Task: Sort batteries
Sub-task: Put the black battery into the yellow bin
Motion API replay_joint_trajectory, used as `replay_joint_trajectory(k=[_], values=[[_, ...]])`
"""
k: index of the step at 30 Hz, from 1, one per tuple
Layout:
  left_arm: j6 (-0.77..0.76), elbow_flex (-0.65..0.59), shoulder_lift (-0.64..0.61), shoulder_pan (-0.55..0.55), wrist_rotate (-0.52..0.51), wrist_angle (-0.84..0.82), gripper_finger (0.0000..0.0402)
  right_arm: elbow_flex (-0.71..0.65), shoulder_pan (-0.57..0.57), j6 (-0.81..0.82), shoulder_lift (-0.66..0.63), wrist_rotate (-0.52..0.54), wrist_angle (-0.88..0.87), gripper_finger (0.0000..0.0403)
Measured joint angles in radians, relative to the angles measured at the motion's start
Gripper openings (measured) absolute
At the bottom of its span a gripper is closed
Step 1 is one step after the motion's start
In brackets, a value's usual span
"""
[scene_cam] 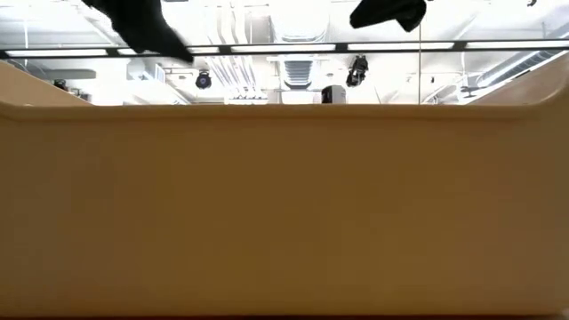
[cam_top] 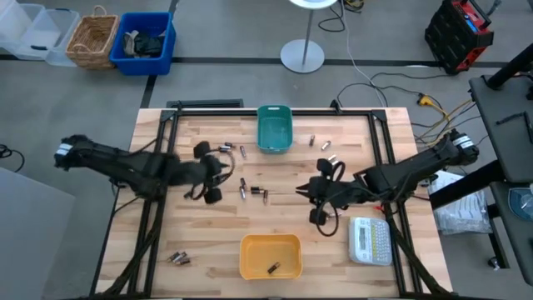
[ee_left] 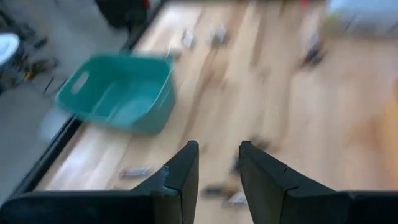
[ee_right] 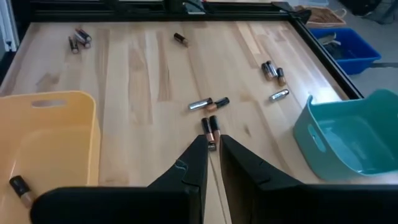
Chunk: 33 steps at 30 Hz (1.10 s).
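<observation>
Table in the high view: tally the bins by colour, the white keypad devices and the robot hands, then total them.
teal bin: 1
yellow bin: 1
white keypad device: 1
robot hands: 2, the left hand and the right hand
Total: 5

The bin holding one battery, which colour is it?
Yellow bin, one battery inside; high view.

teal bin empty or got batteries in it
Empty: the teal bin shows only bare floor in the high and right wrist views.
</observation>
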Motion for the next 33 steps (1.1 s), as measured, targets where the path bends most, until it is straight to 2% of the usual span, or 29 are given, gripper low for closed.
replay_joint_trajectory(k=[4,6,11,17,22,29,33], values=[[0.205,-0.006,0.033,0.153,0.191,-0.081,0.0095,-0.037,0.004,-0.001,-0.015,0.0,-0.02,0.0033],[0.245,-0.018,0.05,0.221,0.257,-0.082,0.0095,-0.059,0.004,-0.01,-0.02,-0.001,-0.025,0.0033],[0.287,-0.028,0.088,0.367,0.31,-0.08,0.0095,-0.08,0.004,-0.002,-0.057,0.0,-0.026,0.0034],[0.439,-0.034,0.151,0.52,0.462,-0.083,0.0095,-0.091,0.006,0.02,-0.079,0.0,-0.029,0.0034],[0.54,-0.037,0.209,0.605,0.486,-0.072,0.0095,-0.109,0.006,0.025,-0.079,0.0,-0.03,0.0034],[0.558,-0.037,0.304,0.679,0.488,-0.049,0.0095,-0.114,0.006,0.03,-0.079,0.0,-0.05,0.0034],[0.598,-0.035,0.352,0.703,0.526,-0.048,0.0095,-0.115,0.006,0.042,-0.078,0.0,-0.066,0.0034]])
